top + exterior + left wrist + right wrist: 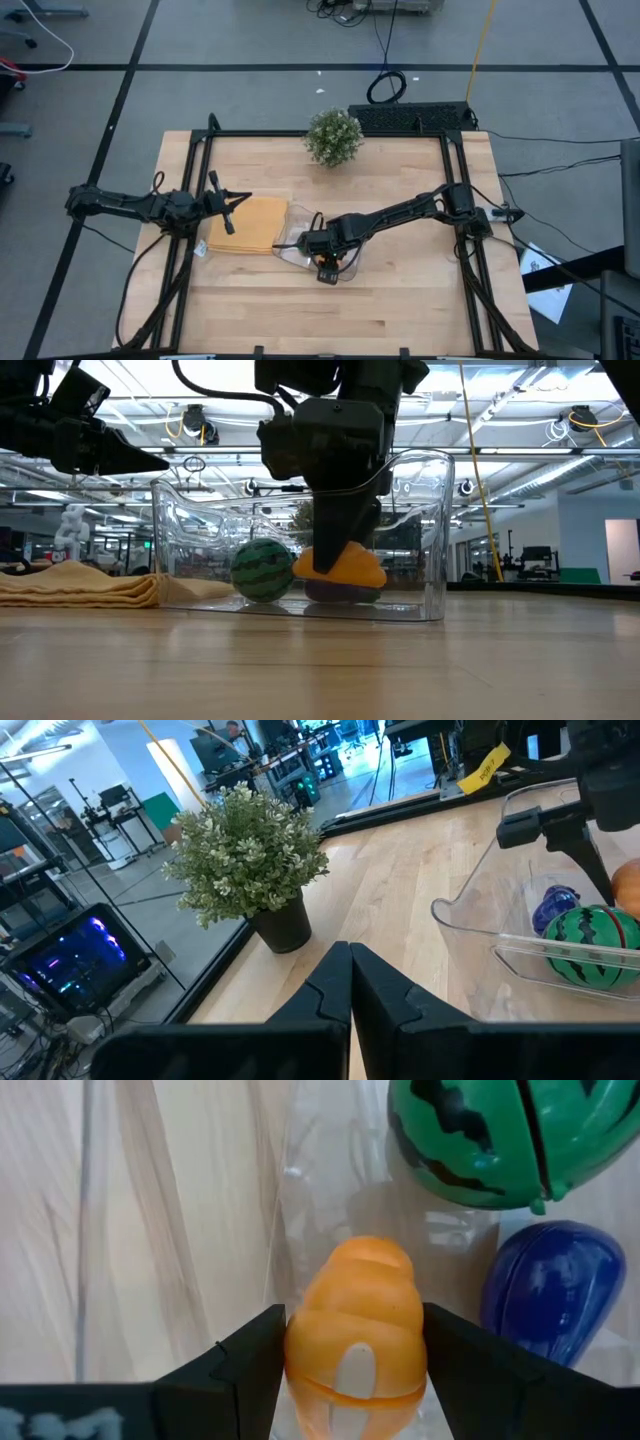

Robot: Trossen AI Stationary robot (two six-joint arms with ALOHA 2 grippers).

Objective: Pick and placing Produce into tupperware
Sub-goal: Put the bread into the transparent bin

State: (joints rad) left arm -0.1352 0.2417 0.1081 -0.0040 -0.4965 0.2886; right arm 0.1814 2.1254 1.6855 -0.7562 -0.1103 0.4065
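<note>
Pale wood worktop (400, 290) runs under me, and I take the tupperware (420, 530) as my landmark, working outward from it. Inside it, between my right jaws (352, 1370), sits the orange piece (355, 1335); the fingers flank it closely on both sides and I judge them clamped on it, low over the container floor. Just beside it in the same container lie the green piece (480, 1135) and the purple piece (550, 1285), touching or nearly touching each other. So I read this as the last placement: all three pieces are within the walls, and only the release is left. Next I need to spread the right jaws and lift straight up, clear of the wall, without nudging the neighbours. Beside the container lies the tan mat (255, 225), and over its far edge hang my left jaws (232, 212), pressed together and idle. Farthest off stands the potted plant (333, 135).
</note>
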